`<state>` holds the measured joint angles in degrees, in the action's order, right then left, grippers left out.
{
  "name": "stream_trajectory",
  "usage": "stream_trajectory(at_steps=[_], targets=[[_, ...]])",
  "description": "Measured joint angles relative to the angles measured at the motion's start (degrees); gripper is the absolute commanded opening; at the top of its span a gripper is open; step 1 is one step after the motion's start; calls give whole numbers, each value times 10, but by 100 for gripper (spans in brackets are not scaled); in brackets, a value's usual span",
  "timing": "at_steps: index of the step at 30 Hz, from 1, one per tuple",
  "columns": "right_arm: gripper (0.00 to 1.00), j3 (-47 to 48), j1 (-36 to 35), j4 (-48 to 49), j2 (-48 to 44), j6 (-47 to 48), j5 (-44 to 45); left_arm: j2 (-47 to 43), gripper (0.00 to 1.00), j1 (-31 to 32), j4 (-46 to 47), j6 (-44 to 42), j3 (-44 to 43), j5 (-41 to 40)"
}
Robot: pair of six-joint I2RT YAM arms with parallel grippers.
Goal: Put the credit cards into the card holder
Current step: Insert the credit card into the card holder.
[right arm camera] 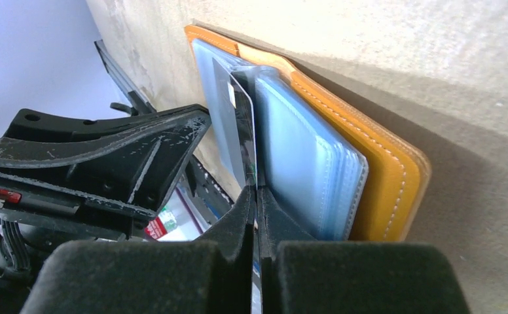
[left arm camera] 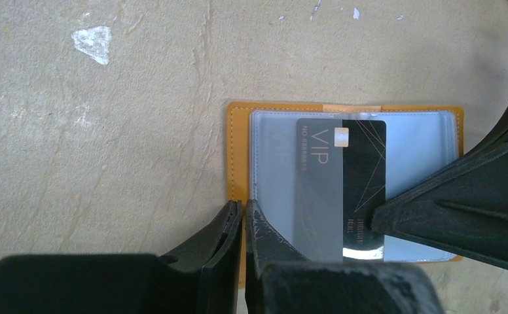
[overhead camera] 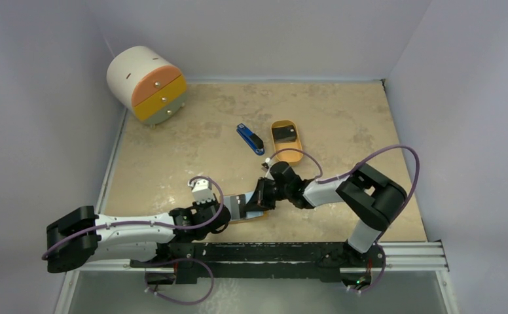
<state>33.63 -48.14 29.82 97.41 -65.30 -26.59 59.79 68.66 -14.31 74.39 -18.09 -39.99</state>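
Observation:
The card holder (left arm camera: 238, 144) lies open near the table's front, an orange wallet with clear plastic sleeves (right arm camera: 304, 163). My left gripper (left arm camera: 245, 204) is shut on its left cover edge. A black credit card (left arm camera: 362, 170) marked VIP is partly inside a sleeve, its left half showing grey through the plastic. My right gripper (right arm camera: 256, 191) is shut on that card's (right arm camera: 241, 124) outer edge, and its finger (left arm camera: 461, 209) comes in from the right. In the top view both grippers (overhead camera: 225, 212) (overhead camera: 262, 195) meet over the holder (overhead camera: 241, 208). Another dark card (overhead camera: 283, 133) lies in the oval tray.
An oval orange tray (overhead camera: 292, 156) sits mid-table, with a blue-and-black stapler-like bar (overhead camera: 250, 139) to its left. A round white cabinet with orange and yellow drawers (overhead camera: 148, 84) stands at the back left. Walls close in the left, back and right sides.

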Motion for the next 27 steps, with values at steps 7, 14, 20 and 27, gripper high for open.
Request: stream_trajectory(at_steps=[7, 14, 20, 27], targets=[[20, 20, -3, -16, 1, 18, -1, 1, 6, 0, 1, 0, 0, 0], [32, 22, -3, -49, -21, 38, 1, 2, 6, 0, 4, 0, 0, 2], [33, 33, -5, -63, -20, 48, 1, 7, 5, 0, 11, 0, 0, 2], [33, 59, -8, -73, 6, 59, 0, 9, 5, 0, 14, -1, 0, 2]])
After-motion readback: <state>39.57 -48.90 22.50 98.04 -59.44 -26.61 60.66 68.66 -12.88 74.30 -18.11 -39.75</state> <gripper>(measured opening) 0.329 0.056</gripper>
